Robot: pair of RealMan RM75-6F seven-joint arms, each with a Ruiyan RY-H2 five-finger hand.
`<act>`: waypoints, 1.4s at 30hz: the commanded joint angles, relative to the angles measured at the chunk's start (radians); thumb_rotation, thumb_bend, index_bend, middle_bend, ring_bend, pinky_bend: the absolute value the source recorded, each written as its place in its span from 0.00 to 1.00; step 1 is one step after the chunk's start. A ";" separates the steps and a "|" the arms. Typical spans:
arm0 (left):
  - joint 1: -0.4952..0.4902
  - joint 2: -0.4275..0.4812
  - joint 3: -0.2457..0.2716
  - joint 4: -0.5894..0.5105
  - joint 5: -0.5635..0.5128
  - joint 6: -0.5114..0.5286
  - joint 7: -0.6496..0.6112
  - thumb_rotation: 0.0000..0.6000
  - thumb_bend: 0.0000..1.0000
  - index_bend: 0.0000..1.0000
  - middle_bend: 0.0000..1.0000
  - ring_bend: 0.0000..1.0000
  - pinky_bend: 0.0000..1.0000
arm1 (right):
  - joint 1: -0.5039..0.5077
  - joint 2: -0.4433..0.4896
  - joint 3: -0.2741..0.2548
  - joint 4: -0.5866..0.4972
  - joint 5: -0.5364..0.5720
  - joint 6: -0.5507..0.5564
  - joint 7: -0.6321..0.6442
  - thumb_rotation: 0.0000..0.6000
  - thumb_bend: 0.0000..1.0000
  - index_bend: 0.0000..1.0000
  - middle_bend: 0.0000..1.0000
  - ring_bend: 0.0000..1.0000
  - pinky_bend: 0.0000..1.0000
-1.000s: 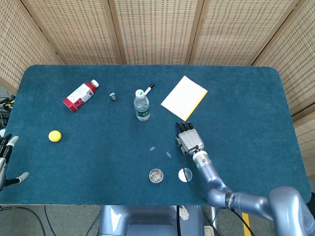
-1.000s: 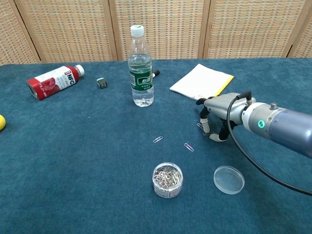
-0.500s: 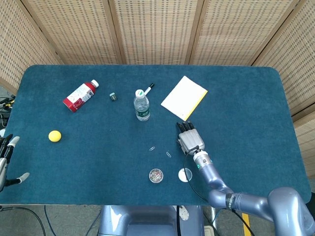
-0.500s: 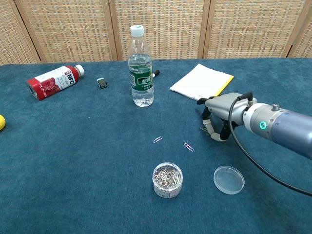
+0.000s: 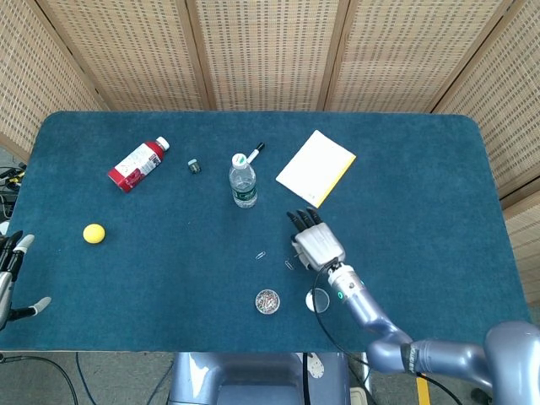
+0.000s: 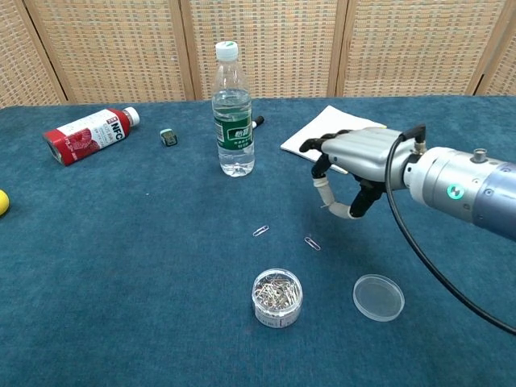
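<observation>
My right hand (image 5: pixel 316 245) (image 6: pixel 355 165) hovers above the blue tablecloth, in front of the white notepad (image 6: pixel 326 131). Its thumb and a finger meet in a pinch, and a small silvery paper clip seems to be held between them. Two loose paper clips (image 6: pixel 260 230) (image 6: pixel 311 243) lie on the cloth just left of and below the hand. A small clear jar (image 5: pixel 267 301) (image 6: pixel 277 297) full of paper clips stands near the front edge, its round lid (image 5: pixel 316 300) (image 6: pixel 378 297) beside it. My left hand (image 5: pixel 10 274) hangs off the table's left edge, fingers apart, holding nothing.
A water bottle (image 5: pixel 243 180) (image 6: pixel 233 113) stands upright behind the clips, with a pen (image 5: pixel 255 152) behind it. A red bottle (image 5: pixel 137 164) (image 6: pixel 87 134) lies on its side at the back left, beside a small dark object (image 5: pixel 194 166). A yellow ball (image 5: pixel 94 234) sits at the left.
My right hand has risen off the cloth and moved left towards the loose clips. The clip that lay at its fingertips no longer shows on the cloth. The left hand has stayed put.
</observation>
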 commanded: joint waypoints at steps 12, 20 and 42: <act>0.002 -0.004 0.002 -0.002 0.002 0.004 0.014 1.00 0.00 0.00 0.00 0.00 0.00 | -0.019 0.084 -0.101 -0.217 -0.305 0.019 0.004 1.00 0.42 0.66 0.05 0.00 0.00; -0.003 -0.010 0.002 0.002 -0.006 -0.008 0.023 1.00 0.00 0.00 0.00 0.00 0.00 | 0.003 0.020 -0.085 -0.209 -0.266 -0.024 -0.073 1.00 0.43 0.66 0.05 0.00 0.00; -0.006 -0.013 0.005 0.000 -0.009 -0.015 0.032 1.00 0.00 0.00 0.00 0.00 0.00 | 0.006 -0.068 -0.075 -0.130 -0.185 -0.040 -0.183 1.00 0.42 0.58 0.05 0.00 0.00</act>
